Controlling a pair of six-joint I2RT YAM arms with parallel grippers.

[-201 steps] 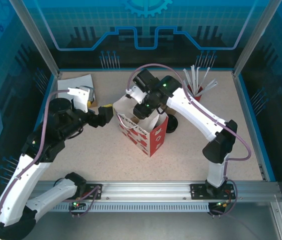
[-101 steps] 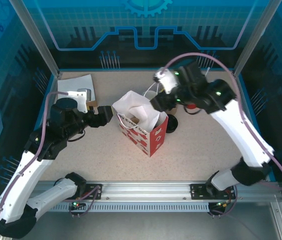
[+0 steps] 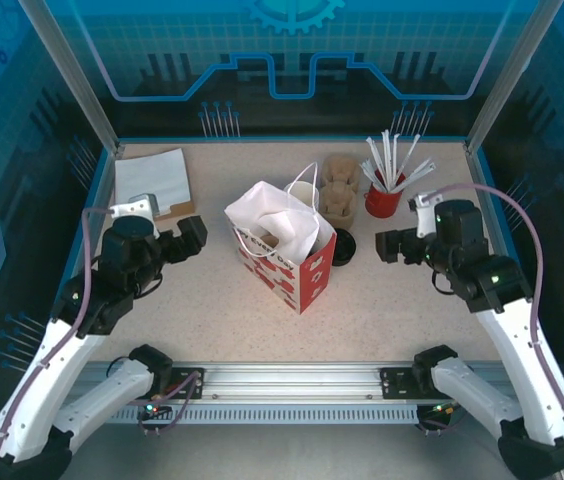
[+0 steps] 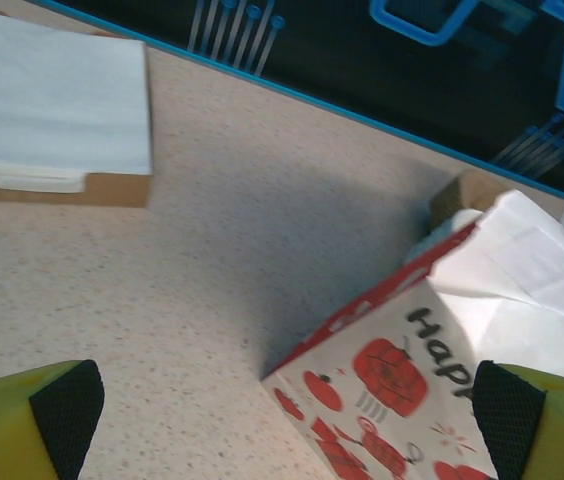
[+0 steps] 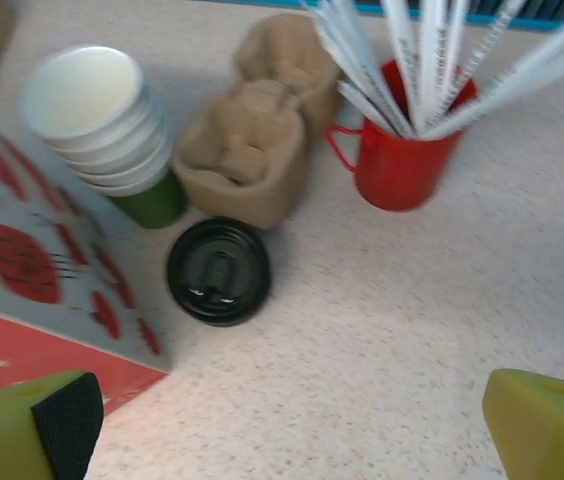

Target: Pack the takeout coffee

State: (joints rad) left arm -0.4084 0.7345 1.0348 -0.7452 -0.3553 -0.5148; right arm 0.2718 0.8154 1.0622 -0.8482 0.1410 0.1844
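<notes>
My left gripper (image 3: 192,238) hangs with its jaws spread wide and nothing clamped, its arm bent at the elbow and pointing inward. My right gripper (image 3: 390,245) is likewise agape and empty, and it points inward toward the left one.

colours on your table (image 5: 412,330)
you've got a paper cup (image 5: 87,100), white with a green base, a glossy black lid (image 5: 219,271), a red cup (image 5: 402,170) of white straws (image 5: 414,85), a plain brown carrier (image 5: 247,150), and a gift bag (image 4: 392,370) in white and red, printed with red pumpkins and black script, on the beige speckled table.
</notes>
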